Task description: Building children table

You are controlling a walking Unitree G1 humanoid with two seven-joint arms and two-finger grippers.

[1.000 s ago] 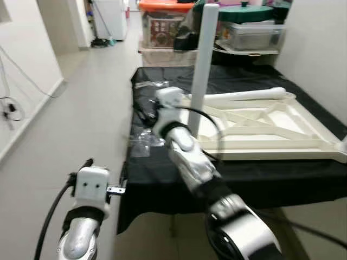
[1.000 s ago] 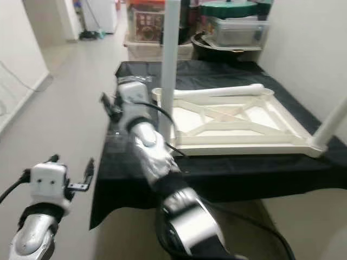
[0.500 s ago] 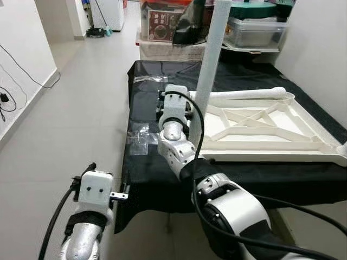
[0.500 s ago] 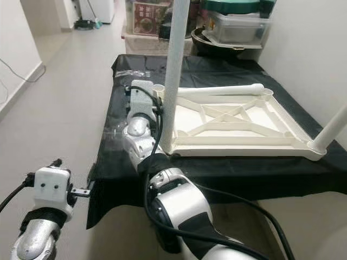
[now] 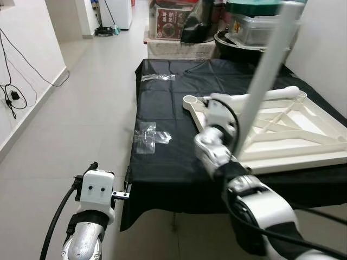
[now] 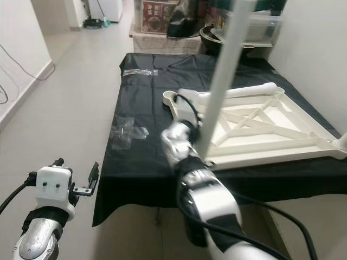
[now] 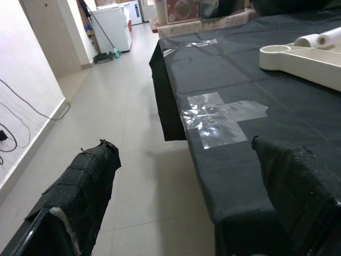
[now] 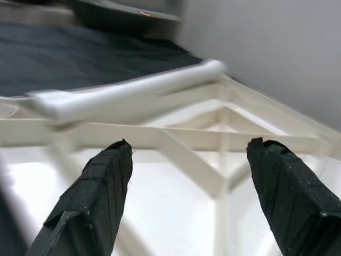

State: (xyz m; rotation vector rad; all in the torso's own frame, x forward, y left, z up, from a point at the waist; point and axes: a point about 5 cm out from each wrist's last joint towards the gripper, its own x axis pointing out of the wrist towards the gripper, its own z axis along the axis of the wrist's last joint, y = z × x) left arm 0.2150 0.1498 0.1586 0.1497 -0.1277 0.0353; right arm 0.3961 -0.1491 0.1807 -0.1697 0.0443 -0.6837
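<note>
Right gripper hung over the upturned white tabletop, fingers spread wide, nothing held. One white leg stood up from the tabletop's near corner, another leg lay along its far edge. Left gripper sat wide apart too, off the tabletop's left by the black cloth edge.

Bright, even indoor light throughout, soft shadows only. Glare off crinkled plastic wrap mid-frame. Motion blur smearing white table leg across upper left of right wrist view.
</note>
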